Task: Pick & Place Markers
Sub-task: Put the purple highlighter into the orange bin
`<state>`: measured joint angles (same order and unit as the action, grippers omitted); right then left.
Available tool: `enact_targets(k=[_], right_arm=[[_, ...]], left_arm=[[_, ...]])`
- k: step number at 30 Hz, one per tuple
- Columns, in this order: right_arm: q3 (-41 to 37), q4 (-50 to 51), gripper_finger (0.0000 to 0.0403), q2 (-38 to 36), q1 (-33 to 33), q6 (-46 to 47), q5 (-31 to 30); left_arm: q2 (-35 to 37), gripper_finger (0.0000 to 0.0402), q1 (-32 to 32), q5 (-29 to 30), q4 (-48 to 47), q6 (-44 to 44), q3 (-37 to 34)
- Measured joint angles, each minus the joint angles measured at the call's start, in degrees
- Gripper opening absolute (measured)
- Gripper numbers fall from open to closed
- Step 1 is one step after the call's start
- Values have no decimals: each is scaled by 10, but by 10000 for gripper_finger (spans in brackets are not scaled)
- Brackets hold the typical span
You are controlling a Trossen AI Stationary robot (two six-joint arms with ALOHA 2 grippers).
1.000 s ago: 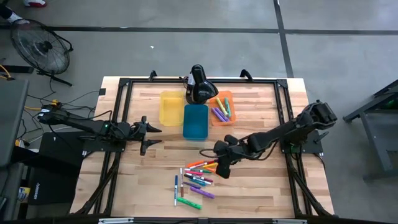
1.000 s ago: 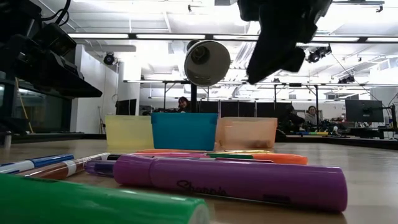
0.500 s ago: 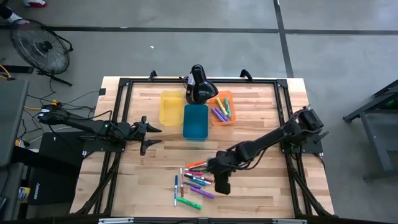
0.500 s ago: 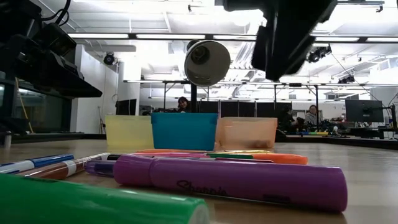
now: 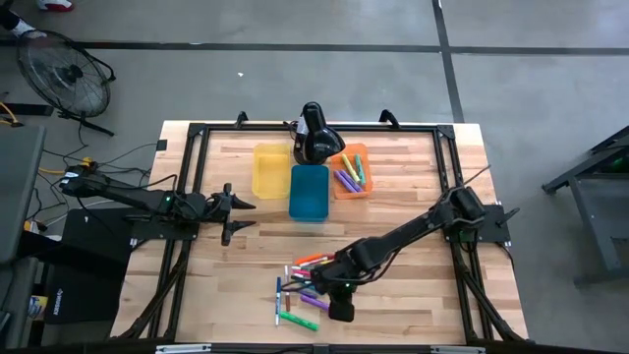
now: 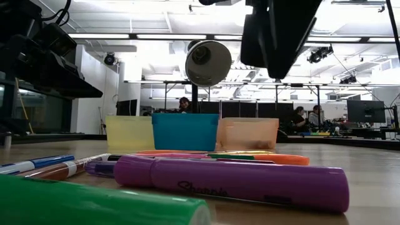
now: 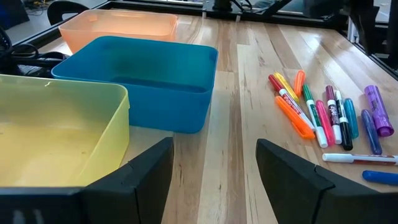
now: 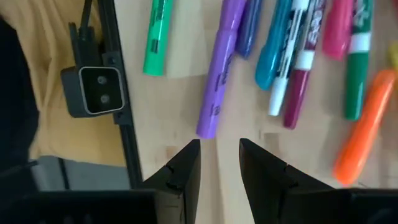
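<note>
Loose markers (image 5: 310,283) lie flat in a pile on the table near its near edge. In the right wrist view I see a purple marker (image 8: 217,68), a green one (image 8: 157,37), a teal one and an orange one (image 8: 364,134). My right gripper (image 8: 219,163) hangs open above the table just off the purple marker's end and touches nothing. It also shows in the high view (image 5: 337,307) and the low view (image 6: 281,31). Several markers (image 5: 349,175) lie in the orange bin. My left gripper (image 7: 214,177) waits open at the table's left (image 5: 241,214).
Yellow bin (image 5: 269,170), blue bin (image 5: 309,191) and orange bin (image 5: 351,172) stand in a row at the far middle, with a black lamp-like device (image 5: 314,133) behind them. A small camera on a black frame (image 8: 93,90) sits at the near edge beside my right gripper.
My right gripper has moved toward the table's near edge and a little to the left, from the pile's far right side to over its near side. The arm has stretched out after it. The markers and the left arm have kept still.
</note>
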<state>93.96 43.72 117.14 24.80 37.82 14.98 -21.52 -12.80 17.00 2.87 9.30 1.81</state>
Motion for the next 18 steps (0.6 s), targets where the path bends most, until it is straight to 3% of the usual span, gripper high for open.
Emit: enact_targets(k=[5,11,18], right_arm=[[1,-30,99,8,-1,25,35],[1,-22,102,9,-17,-26,35],[1,-16,141,7,-38,-80,24]], left_arm=[[0,224,0,0,0,0,0],[0,224,0,0,0,0,0],[0,224,0,0,0,0,0]])
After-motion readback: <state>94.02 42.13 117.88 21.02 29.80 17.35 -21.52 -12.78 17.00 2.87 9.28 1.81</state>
